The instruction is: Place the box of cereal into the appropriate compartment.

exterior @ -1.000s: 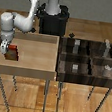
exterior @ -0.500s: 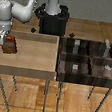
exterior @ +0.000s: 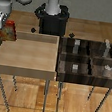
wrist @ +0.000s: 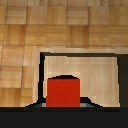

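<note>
The light wooden tray offers open floor inside its low walls; at its 3 o'clock, the dark compartment rack is crowded by dividers and small grey-white items.

Tray: on legs, at the exterior view's left. Compartment rack: just beside the tray, at the exterior view's right, small items in several cells. Robot base: behind both, between them. Box of cereal: above the tray's far left corner, between the fingers.
</note>
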Robot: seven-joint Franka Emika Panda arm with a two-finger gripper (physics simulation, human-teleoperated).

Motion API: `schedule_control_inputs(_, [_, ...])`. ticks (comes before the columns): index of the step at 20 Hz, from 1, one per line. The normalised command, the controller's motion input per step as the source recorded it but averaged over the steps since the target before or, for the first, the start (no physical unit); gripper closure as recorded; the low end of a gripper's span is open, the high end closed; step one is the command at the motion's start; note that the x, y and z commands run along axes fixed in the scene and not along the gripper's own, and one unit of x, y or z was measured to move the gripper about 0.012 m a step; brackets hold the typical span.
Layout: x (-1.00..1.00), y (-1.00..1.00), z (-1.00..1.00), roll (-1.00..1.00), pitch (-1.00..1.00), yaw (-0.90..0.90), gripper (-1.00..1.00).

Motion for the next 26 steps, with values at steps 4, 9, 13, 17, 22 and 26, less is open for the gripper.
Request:
schedule_control_inputs(4, [0.00,0.75,0.00,0.00,0.00,0.00,1.00])
schedule_control_inputs(9, [0.00,1.00,0.00,0.00,0.00,0.00,1.00])
schedule_control_inputs(13, [0.00,1.00,0.00,0.00,0.00,0.00,1.00])
schedule_control_inputs(17, [0.00,1.00,0.00,0.00,0.00,0.00,1.00])
schedule_control_inputs(22, [0.00,1.00,0.00,0.00,0.00,0.00,1.00])
schedule_control_inputs(26, [0.00,1.00,0.00,0.00,0.00,0.00,1.00])
